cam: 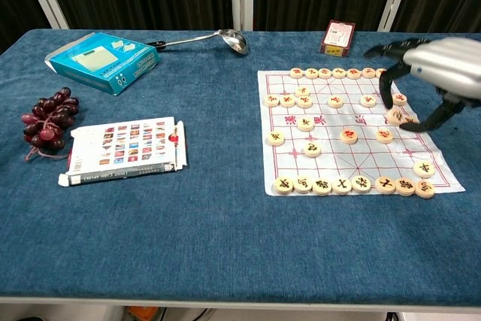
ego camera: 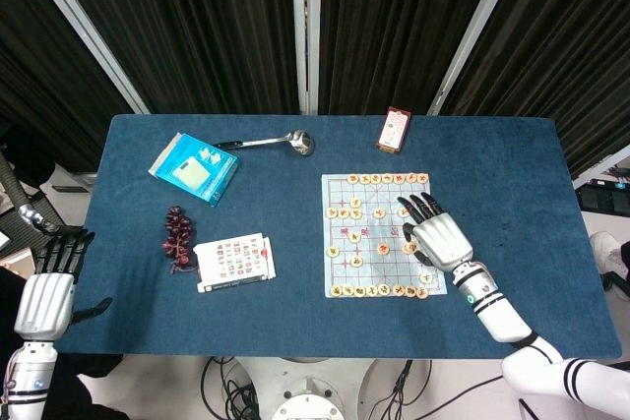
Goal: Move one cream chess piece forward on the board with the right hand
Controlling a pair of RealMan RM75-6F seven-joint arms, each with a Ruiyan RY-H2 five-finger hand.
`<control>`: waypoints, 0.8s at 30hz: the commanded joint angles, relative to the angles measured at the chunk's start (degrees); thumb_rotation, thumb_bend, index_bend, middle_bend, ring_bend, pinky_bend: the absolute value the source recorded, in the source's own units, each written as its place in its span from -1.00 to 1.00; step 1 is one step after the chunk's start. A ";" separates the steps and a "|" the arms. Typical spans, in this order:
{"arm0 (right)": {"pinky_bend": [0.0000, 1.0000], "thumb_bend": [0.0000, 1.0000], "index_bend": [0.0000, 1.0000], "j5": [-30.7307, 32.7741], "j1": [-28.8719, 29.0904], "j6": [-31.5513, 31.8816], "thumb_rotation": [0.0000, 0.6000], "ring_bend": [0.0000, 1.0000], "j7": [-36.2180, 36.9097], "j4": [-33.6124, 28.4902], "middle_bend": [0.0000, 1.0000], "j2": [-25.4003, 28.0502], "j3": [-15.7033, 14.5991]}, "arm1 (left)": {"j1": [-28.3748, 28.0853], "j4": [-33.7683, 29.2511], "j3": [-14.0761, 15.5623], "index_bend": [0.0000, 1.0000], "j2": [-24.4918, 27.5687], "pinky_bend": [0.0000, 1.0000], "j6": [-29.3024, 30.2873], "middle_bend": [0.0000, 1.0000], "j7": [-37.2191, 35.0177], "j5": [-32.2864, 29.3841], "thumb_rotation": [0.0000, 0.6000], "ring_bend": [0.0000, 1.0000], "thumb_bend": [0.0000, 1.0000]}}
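The paper chess board (ego camera: 384,270) (cam: 338,165) lies right of the table's middle, with cream round pieces in rows along its near and far edges and several scattered between. My right hand (ego camera: 439,238) (cam: 440,65) hovers over the board's right side, raised off it. It pinches one cream chess piece (cam: 396,116) between a fingertip and the thumb, and the piece sits tilted just above the board. My left hand (ego camera: 44,287) hangs off the table's left edge with fingers straight and apart, holding nothing.
A red card box (ego camera: 394,129) (cam: 340,36) stands beyond the board. A metal ladle (ego camera: 271,142) and a blue box (ego camera: 194,168) lie at the far left. Dark grapes (ego camera: 177,235) and a flat card pack (ego camera: 234,261) lie left of the board.
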 commanded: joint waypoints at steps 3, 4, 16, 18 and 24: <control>-1.00 -0.66 0.15 2.59 2.15 -2.49 1.00 -1.00 0.17 2.26 -0.88 -0.14 2.42 | -0.11 -0.08 0.02 -0.93 -0.07 -0.94 -0.17 -0.90 0.05 0.01 1.00 -1.00 -0.82; -1.00 -0.66 0.15 3.49 2.81 -3.65 1.00 -1.00 -0.03 3.15 -0.88 -0.56 2.85 | -0.12 -0.04 0.03 -0.93 -0.13 -0.94 -0.20 -0.90 0.03 -0.01 1.00 -1.00 -0.82; -1.00 -0.67 0.13 11.44 8.50 -12.56 1.00 -1.00 -3.48 12.90 -0.87 -6.09 5.54 | -0.24 0.61 -0.07 -0.93 -0.20 -0.94 -0.40 -0.90 -0.71 -0.26 1.00 -1.00 -0.82; -1.00 -0.66 0.13 12.36 9.14 -13.48 1.00 -1.00 -3.97 14.05 -0.87 -6.78 5.71 | -0.24 0.73 -0.07 -0.93 -0.23 -0.94 -0.42 -0.90 -0.83 -0.31 1.00 -1.00 -0.82; -1.00 -0.67 0.12 14.98 11.16 -15.85 1.00 -1.00 -5.30 17.38 -0.88 -8.95 6.31 | -0.23 1.06 -0.12 -0.93 -0.09 -0.94 -0.44 -0.90 -1.22 -0.45 1.00 -1.00 -0.82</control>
